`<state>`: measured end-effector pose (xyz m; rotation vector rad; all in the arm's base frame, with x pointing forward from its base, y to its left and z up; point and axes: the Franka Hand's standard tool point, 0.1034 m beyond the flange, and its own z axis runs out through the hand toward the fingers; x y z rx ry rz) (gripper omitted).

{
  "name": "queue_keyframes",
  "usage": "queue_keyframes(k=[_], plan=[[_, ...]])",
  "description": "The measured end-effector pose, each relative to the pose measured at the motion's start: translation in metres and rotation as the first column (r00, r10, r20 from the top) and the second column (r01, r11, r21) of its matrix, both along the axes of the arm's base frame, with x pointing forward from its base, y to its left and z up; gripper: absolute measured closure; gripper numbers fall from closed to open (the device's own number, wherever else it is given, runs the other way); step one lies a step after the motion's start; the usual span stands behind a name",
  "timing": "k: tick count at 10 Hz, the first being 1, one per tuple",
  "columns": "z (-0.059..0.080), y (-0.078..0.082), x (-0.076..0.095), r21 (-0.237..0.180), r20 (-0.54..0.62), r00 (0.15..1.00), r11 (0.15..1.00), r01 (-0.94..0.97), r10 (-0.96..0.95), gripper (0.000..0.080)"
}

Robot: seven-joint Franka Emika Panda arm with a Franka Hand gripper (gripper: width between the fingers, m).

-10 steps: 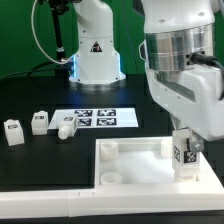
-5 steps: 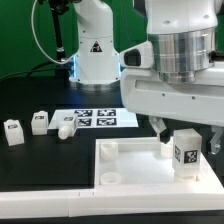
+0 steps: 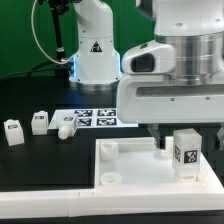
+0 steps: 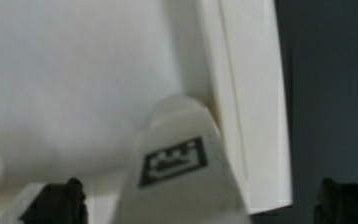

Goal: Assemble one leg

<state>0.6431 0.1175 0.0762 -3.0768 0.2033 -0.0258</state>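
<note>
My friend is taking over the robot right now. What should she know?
Gripper: open, holding nothing. Its fingers hang on either side of the leg's upper part, not touching it in the exterior view.
Leg: stands upright in the tray, at the exterior view's right, tag facing the camera. Whether it is fully seated cannot be told.
Other legs lie loose on the black table, at the exterior view's left, beside the marker board.
Done: one leg stood in the tray.
Left: probably check that the leg sits tight.
</note>
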Motion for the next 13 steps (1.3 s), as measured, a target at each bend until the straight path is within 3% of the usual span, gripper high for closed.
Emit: queue_keyframes(k=[1,2,3,4,5,6,8,10,12,13], plan=[[-0.0006,-0.0013,-0.0002,-0.001,-0.001,0.999,0.999,0.034,-0.034,0.015],[-0.0007,-0.0016,-0.0002,-0.002,-0.001,0.999,0.999,0.034,-0.034,0.0268],[-0.0008,-0.0012,-0.0003,0.001,-0.003,0.998,0.998,0.069,-0.069,0.0268],[-0.0009,-0.0011,-0.0003,0.003,-0.009,0.986,0.986,0.166,-0.166,0.0451],[-0.001,-0.0016,-0.0004,0.003,-0.013,0.974,0.974,0.227,-0.227,0.0511],[-0.0013,-0.0013,-0.0004,0.003,-0.015,0.954,0.954,0.299,-0.299,0.0511],[-0.0018,-0.0028,-0.0001,0.005,-0.027,0.843,0.843,0.538,-0.538,0.0511],[-0.0025,-0.0061,0.0004,0.038,-0.096,0.597,0.596,0.802,-0.796,0.0511],[-0.0034,-0.0096,0.0011,0.041,-0.142,0.344,0.341,0.939,-0.928,0.0511],[-0.0036,-0.009,0.0006,0.038,-0.143,0.291,0.288,0.957,-0.946,0.0511]])
